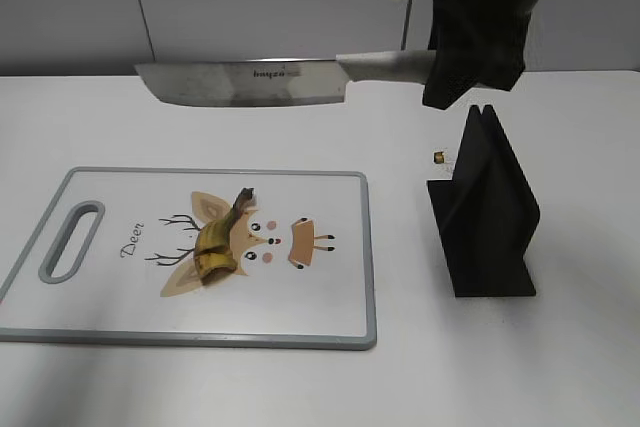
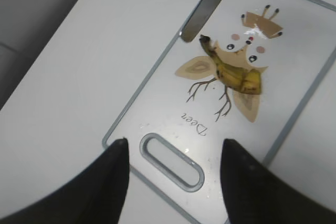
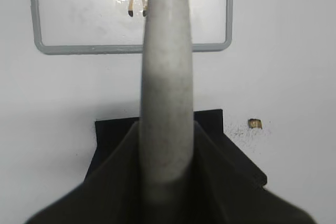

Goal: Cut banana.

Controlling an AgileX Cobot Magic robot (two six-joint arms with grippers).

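A short piece of banana [image 1: 218,243] with its stem lies on the white cutting board [image 1: 120,317], over the deer print; it also shows in the left wrist view [image 2: 233,73]. My right gripper [image 1: 450,65] is shut on the grey handle [image 3: 164,93] of a cleaver and holds the blade [image 1: 240,83] level, high above the board's far edge. My left gripper [image 2: 173,153] is open and empty, hovering above the board's handle slot [image 2: 172,161]. The left gripper is out of the exterior view.
A black knife stand [image 1: 487,212] stands on the table right of the board, below the right gripper. A small brown scrap [image 1: 439,156] lies behind it. The cleaver's tip [image 2: 202,11] shows above the banana in the left wrist view.
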